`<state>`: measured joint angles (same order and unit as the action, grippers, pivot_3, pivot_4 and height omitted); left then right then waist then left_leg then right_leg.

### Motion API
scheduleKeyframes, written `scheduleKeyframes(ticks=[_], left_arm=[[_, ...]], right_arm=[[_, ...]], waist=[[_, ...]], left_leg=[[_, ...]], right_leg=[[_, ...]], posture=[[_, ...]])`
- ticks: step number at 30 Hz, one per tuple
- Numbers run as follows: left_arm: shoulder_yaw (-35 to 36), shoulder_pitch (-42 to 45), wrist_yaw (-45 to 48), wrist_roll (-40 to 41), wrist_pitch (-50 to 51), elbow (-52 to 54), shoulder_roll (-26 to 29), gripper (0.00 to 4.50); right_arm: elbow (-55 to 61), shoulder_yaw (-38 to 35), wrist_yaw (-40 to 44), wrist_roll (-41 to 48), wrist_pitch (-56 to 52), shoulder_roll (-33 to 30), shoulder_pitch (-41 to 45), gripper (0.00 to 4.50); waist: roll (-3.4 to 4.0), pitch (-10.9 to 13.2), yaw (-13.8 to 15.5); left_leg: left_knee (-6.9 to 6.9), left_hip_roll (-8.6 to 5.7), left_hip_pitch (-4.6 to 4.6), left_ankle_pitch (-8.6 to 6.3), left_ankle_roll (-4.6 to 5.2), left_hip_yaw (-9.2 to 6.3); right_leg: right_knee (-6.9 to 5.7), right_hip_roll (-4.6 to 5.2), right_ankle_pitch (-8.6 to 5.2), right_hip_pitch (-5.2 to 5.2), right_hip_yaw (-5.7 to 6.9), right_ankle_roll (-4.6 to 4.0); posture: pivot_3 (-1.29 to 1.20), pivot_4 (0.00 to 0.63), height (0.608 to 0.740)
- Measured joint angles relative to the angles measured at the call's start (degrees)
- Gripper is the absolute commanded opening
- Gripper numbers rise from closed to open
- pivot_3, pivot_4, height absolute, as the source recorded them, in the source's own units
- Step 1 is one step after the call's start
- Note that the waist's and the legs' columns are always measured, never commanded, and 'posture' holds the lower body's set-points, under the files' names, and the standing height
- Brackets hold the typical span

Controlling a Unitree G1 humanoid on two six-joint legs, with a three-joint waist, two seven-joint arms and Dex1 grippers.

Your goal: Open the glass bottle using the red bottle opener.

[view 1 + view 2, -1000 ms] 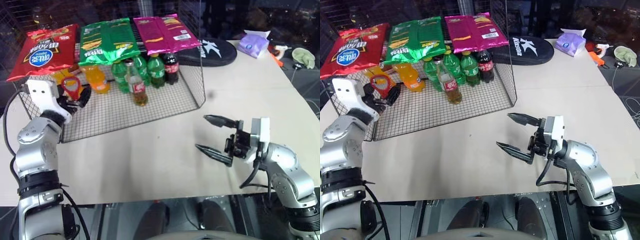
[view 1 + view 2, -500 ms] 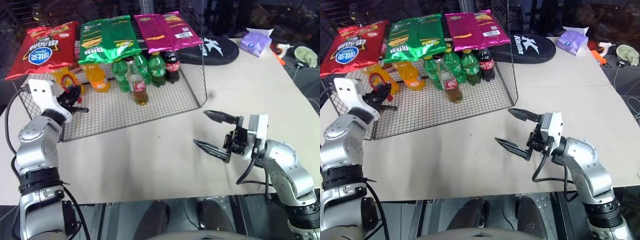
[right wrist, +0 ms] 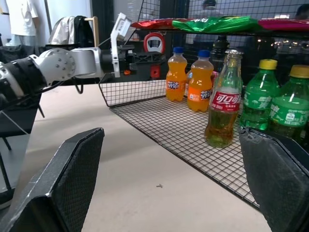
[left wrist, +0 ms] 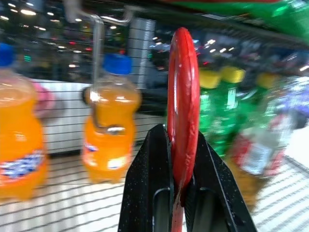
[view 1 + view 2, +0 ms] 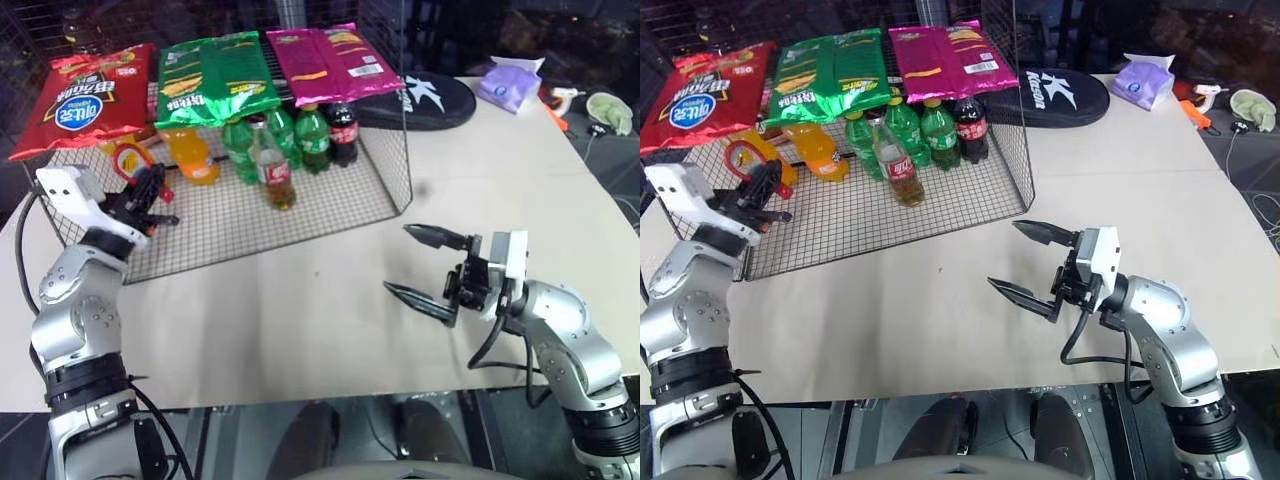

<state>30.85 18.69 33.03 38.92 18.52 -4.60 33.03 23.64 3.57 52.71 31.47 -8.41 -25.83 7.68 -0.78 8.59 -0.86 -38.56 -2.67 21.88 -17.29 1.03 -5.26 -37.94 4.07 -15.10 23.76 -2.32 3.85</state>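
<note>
left gripper (image 4: 179, 193) just went from wide open to clamped on red bottle opener (image 4: 183, 111); tool's secured. right gripper (image 5: 425, 270) stays spread, empty, well short of glass bottle (image 5: 273, 168).

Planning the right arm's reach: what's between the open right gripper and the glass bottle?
In the right wrist view, bare tabletop and wire rack floor lie between right gripper and glass bottle.

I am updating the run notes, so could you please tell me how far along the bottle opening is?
Done: the left gripper is shut on the red bottle opener. In hand: carrying it inside the wire basket. Left: the glass bottle stands capped and ungrasped; the right gripper waits open over the table.
</note>
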Motion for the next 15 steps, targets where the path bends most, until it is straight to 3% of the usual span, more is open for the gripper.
scheduleKeyframes(ticks=[7, 8, 11, 15], left_arm=[[-2.1, -4.1, 4.5, 11.3, 10.0, 9.7, -1.6, 0.09], [-6.8, -4.6, 5.7, 15.0, 14.2, 13.8, -4.4, 0.09], [-10.8, -4.0, 5.9, 17.3, 17.2, 15.5, -7.6, 0.09], [-22.5, -2.5, 7.5, 18.5, 20.9, 17.2, -15.1, 0.09]], right_arm=[[0.0, 0.0, -5.9, -0.5, -5.3, 0.4, -0.6, 4.50], [0.0, 0.7, -9.9, -0.8, -10.3, 0.9, 0.0, 4.50], [0.1, 1.6, -12.8, 0.1, -16.9, 0.8, 0.6, 4.50], [0.8, 3.7, -16.7, 8.2, -33.4, 2.1, 5.6, 4.50]], waist=[[0.00, 0.0, 0.2], [0.00, 0.0, 0.3], [0.04, 0.0, -0.1], [0.03, 0.0, 0.0]], left_leg=[[-0.03, -0.03, -0.01, 0.00, 0.00, -0.01], [-0.09, -0.06, 0.00, 0.00, 0.00, -0.02], [-0.09, -0.03, -0.04, 0.00, 0.00, 0.05], [-0.15, -0.05, -0.01, 0.00, 0.01, 0.04]], right_leg=[[0.00, 0.01, 0.00, -0.04, -0.01, 0.00], [-0.03, -0.01, 0.00, -0.06, 0.01, 0.00], [-0.08, -0.05, 0.00, -0.05, -0.05, 0.00], [-0.07, -0.06, 0.01, -0.06, -0.05, 0.00]], posture=[[0.00, 0.150, 0.740], [0.00, 0.150, 0.740], [0.00, 0.150, 0.740], [0.00, 0.150, 0.740]])
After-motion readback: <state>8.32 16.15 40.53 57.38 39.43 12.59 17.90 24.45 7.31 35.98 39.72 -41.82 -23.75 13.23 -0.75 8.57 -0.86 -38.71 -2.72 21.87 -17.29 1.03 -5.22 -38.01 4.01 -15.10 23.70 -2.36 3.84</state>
